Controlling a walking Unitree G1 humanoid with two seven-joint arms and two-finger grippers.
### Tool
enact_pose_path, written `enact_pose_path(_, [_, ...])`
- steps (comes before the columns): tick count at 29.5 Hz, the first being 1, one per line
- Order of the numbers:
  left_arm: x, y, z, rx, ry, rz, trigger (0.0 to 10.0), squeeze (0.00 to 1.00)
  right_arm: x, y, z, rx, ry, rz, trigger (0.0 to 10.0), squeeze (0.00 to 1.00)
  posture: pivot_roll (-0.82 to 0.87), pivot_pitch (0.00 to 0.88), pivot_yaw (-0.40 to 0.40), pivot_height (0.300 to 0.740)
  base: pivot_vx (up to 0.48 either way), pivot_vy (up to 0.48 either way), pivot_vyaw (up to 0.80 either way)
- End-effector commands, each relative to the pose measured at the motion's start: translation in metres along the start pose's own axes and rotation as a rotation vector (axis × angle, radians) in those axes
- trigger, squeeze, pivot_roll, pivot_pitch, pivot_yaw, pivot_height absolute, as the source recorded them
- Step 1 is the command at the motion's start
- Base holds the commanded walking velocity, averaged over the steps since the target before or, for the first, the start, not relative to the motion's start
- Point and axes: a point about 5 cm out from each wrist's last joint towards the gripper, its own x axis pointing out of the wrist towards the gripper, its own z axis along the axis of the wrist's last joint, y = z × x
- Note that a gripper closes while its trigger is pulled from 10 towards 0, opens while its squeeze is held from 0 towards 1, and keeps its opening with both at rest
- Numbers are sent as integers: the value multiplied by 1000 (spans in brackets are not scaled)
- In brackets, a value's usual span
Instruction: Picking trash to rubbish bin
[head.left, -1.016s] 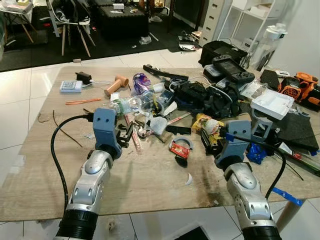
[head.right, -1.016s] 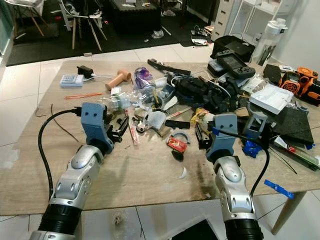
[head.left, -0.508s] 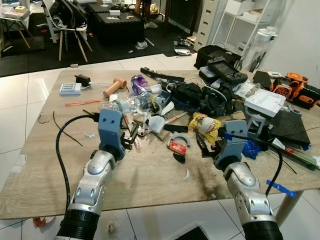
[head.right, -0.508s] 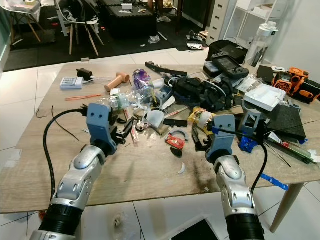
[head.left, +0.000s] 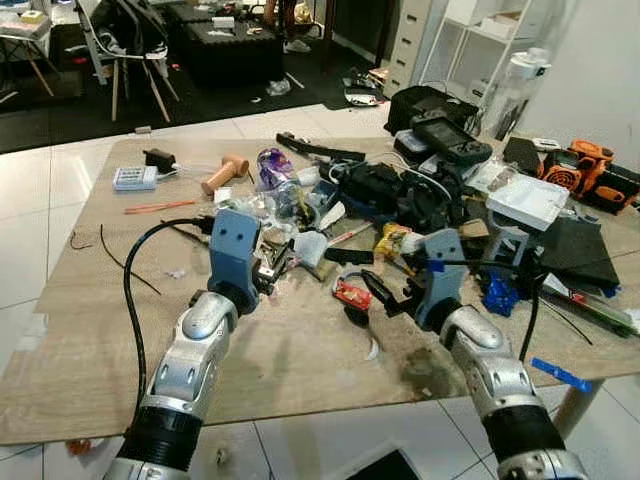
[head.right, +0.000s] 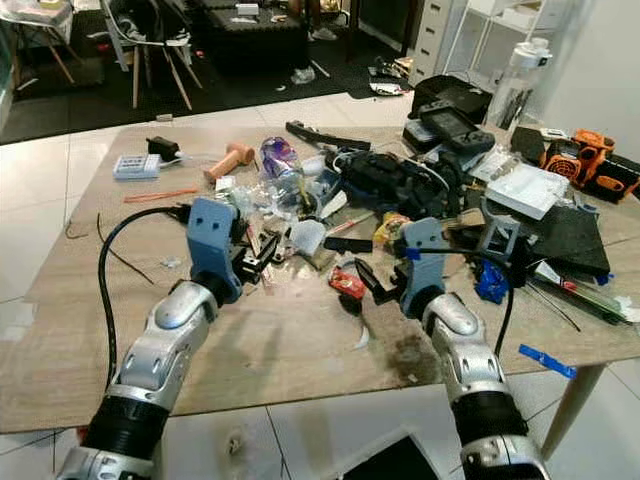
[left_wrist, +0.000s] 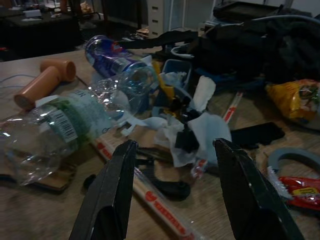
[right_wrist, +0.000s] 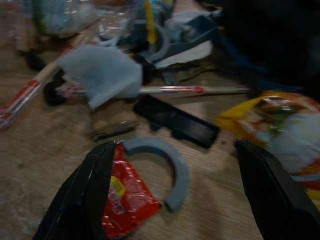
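Trash lies in a heap mid-table: a crushed clear bottle (left_wrist: 50, 130), a purple can (head.left: 272, 165), white tissue (left_wrist: 200, 132), a yellow snack bag (head.left: 393, 240) and a red wrapper (head.left: 352, 293) beside a grey plastic arc (right_wrist: 167, 160). My left gripper (head.left: 275, 265) stands open low over the table, pointing at the tissue, with the bottle just off one finger. My right gripper (head.left: 385, 295) is open too, close to the red wrapper (right_wrist: 125, 205), which lies by one of its fingertips (right_wrist: 80, 200). Neither holds anything.
Black bags and cables (head.left: 400, 195), a handheld console (head.left: 455, 140), a white tray (head.left: 528, 205) and an orange tool (head.left: 585, 170) crowd the right side. A white curved scrap (head.left: 373, 348) lies near the front. Chairs stand on the floor beyond the table.
My right arm has swung left, bringing its gripper from beside the yellow bag to the red wrapper. The left gripper edged closer to the heap. The camera shifted slightly.
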Motion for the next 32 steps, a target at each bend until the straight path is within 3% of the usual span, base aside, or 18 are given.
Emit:
enact_pose_path(1, [0, 1, 1, 11, -5, -8, 10000, 0, 0, 0, -3, -2, 8, 30, 10000, 0, -92, 101, -6, 740, 0, 0, 0])
enact_pose_path(10, [0, 0, 3, 10, -9, -13, 10000, 0, 5, 6, -9, -7, 20, 164, 10000, 0, -84, 126, -11, 740, 0, 0, 0])
enact_pose_path(13, [-7, -9, 6, 2, -37, -178, 10000, 0, 6, 10, -16, 40, 80, 244, 10000, 0, -80, 127, -13, 740, 0, 0, 0])
enact_pose_path(14, [-7, -9, 6, 2, -37, -178, 10000, 0, 6, 10, -16, 40, 80, 244, 10000, 0, -80, 127, -13, 740, 0, 0, 0])
enact_pose_path(16, [-13, -16, 12, -23, -65, -313, 10000, 0, 6, 12, -19, 59, 101, 278, 10000, 0, -80, 126, -13, 740, 0, 0, 0])
enact_pose_path(19, [-23, -24, 12, 42, -57, -507, 10000, 0, 7, 12, -19, 46, 106, 274, 10000, 0, -82, 124, -10, 740, 0, 0, 0])
enact_pose_path(32, [-23, -23, -1, 168, 40, -618, 10000, 0, 8, 5, -21, 35, 131, 242, 10000, 0, -88, 118, -5, 740, 0, 0, 0])
